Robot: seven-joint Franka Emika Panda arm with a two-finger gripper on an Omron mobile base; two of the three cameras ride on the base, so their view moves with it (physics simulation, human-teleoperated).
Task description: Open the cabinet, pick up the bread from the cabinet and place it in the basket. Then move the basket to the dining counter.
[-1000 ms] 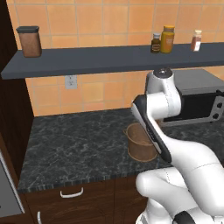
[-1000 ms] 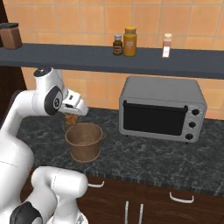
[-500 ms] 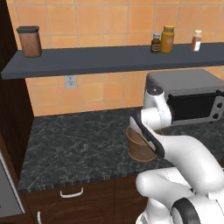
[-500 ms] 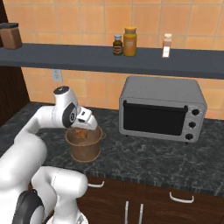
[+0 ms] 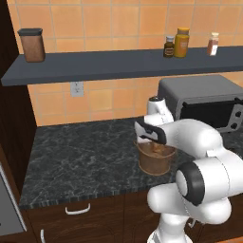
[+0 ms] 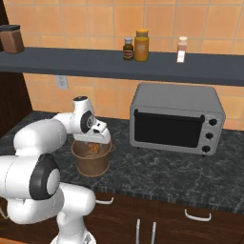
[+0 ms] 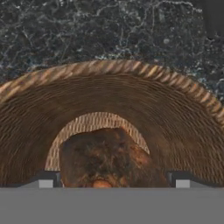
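The brown woven basket (image 5: 154, 165) (image 6: 93, 166) stands on the black marbled countertop (image 5: 85, 152), just left of the toaster oven. The bread (image 7: 105, 157), a small brown lump, is held between my gripper's fingers and shows as an orange-brown patch (image 6: 93, 148) inside the rim. My gripper (image 5: 152, 142) (image 6: 95, 142) (image 7: 113, 181) points down at the basket's mouth. Its fingers are closed on either side of the bread. The dining counter is out of view.
A grey toaster oven (image 5: 204, 102) (image 6: 176, 121) sits close to the basket's right. A dark shelf (image 5: 118, 64) with jars and bottles runs overhead. Dark wood cabinet fronts (image 6: 143, 224) below the counter are shut. A tall dark panel (image 5: 9, 118) borders the counter's left end.
The arm has folded down and the hand has dropped from above the basket to its rim. The basket has stayed in place, and the jaws have stayed closed on the bread.
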